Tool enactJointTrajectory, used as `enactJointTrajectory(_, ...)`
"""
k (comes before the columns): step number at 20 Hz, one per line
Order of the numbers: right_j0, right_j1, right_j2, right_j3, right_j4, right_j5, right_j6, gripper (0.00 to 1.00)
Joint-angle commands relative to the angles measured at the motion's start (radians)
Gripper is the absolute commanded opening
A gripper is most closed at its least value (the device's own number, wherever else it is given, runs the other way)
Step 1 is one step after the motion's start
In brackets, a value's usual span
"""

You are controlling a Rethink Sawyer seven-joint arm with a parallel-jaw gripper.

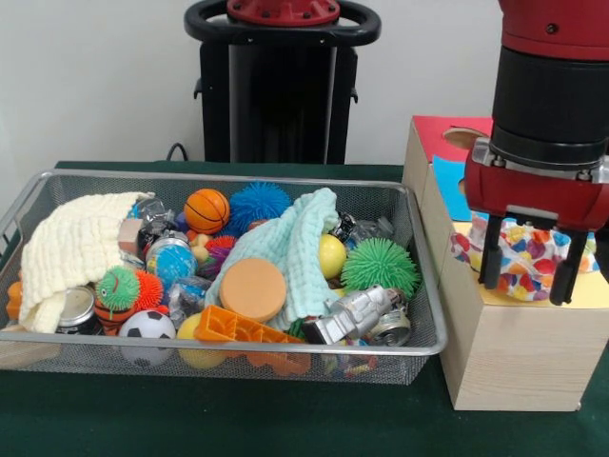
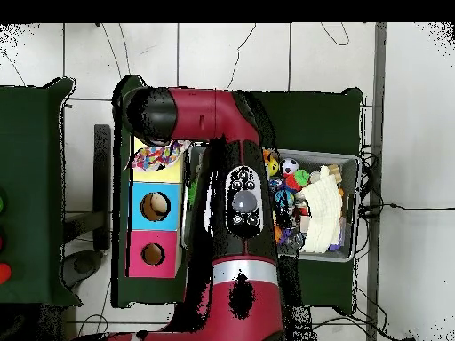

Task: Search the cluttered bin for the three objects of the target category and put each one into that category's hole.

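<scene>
Front view only: gripper (image 1: 531,271) fingers apart.

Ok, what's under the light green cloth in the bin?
The light green cloth drapes over a yellow ball, whose right side shows, and an orange disc lies on its front. Whatever else it covers is hidden.

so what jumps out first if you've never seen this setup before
The wire bin crammed with balls, cloths and toys fills the table's left side in the front view. Beside it, the red and black gripper hangs with its fingers apart over a multicoloured speckled object on the wooden box.
</scene>
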Motion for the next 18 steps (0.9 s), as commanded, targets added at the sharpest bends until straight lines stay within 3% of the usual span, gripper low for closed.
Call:
enactJointTrajectory(1, -0.030, -0.051, 0.064, 0.183, -0.042, 0.132, -0.142, 1.00)
enactJointTrajectory(11, -0.036, -0.057, 0.089, 0.257, -0.036, 0.111, -0.118, 1.00)
enactJointTrajectory(18, -0.039, -0.035, 0.096, 0.235, -0.050, 0.101, -0.113, 1.00)
